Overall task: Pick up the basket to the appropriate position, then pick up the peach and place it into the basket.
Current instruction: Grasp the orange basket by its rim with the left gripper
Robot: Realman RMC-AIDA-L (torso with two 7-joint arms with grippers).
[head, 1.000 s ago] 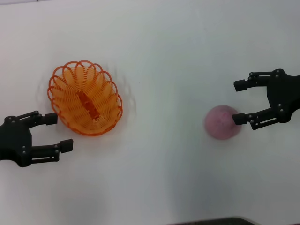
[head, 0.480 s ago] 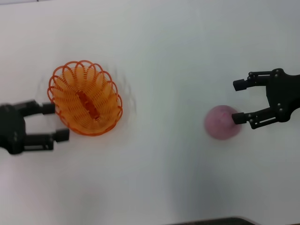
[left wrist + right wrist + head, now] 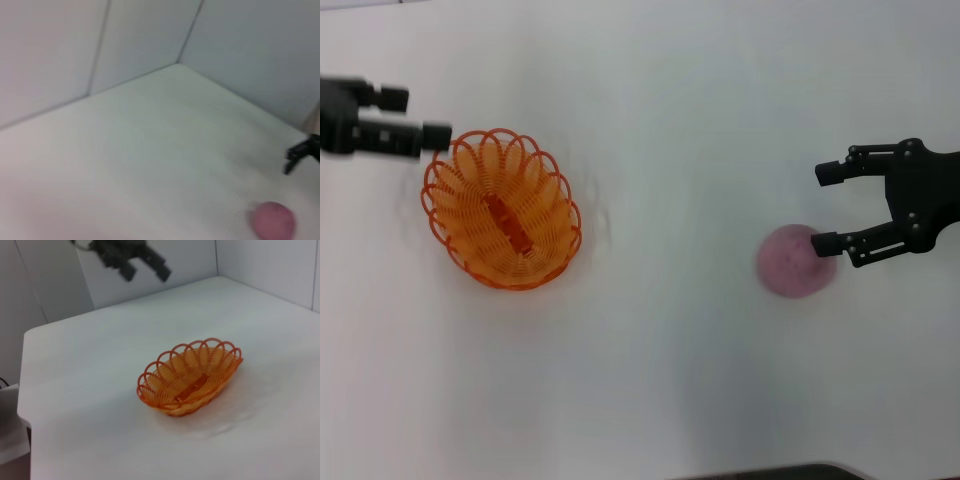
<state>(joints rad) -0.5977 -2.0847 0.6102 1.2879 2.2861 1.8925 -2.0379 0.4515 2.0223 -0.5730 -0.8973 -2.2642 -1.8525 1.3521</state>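
Note:
The orange wire basket stands upright on the white table at the left. It also shows in the right wrist view. My left gripper is open and empty at the basket's far left rim; in the right wrist view it hangs raised, apart from the basket. The pinkish peach lies on the table at the right, and shows in the left wrist view. My right gripper is open, just right of the peach, its nearer fingertip close to the fruit's top right.
White walls meet the table at the back. The table's near edge shows at the bottom of the head view. Bare table lies between basket and peach.
My left gripper has swung from the basket's near left side to its far left side, rising away from the table. The basket, the peach and the right gripper have stayed put.

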